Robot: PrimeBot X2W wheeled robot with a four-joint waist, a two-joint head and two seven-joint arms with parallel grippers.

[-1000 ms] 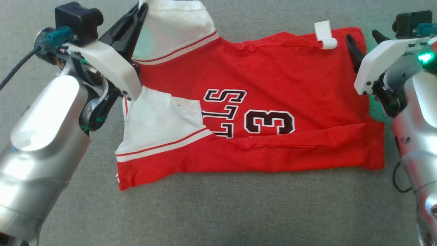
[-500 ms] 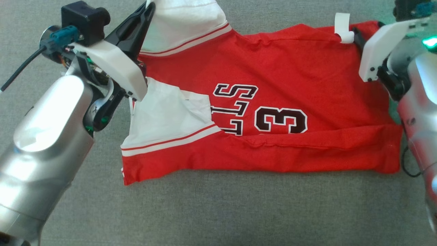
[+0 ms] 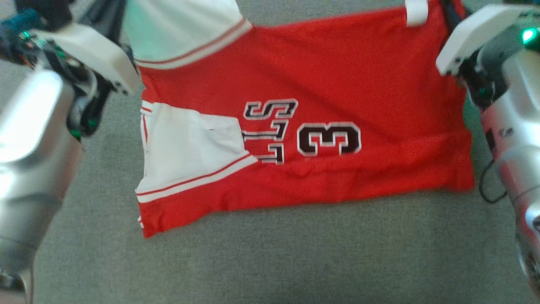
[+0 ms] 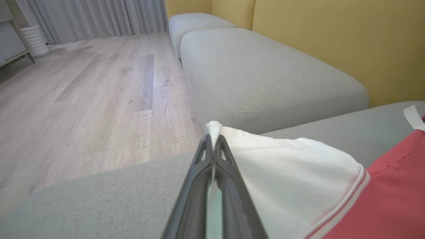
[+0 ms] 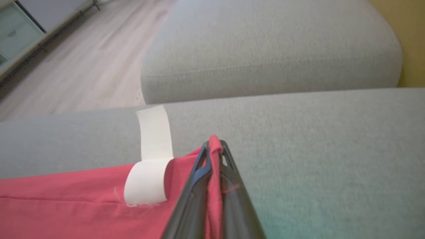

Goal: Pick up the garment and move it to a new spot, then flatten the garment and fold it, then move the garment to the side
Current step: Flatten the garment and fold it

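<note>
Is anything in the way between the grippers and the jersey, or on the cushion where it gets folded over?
Nothing visible. The left gripper is shut on the jersey's white sleeve, the right gripper on its red corner beside the white tag; the grey cushion around it looks bare.

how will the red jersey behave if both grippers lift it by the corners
Probably floppy: the jersey lies creased and folded along its near edge. Likely light: only fingertip pinches by the left gripper and right gripper hold its corners.
</note>
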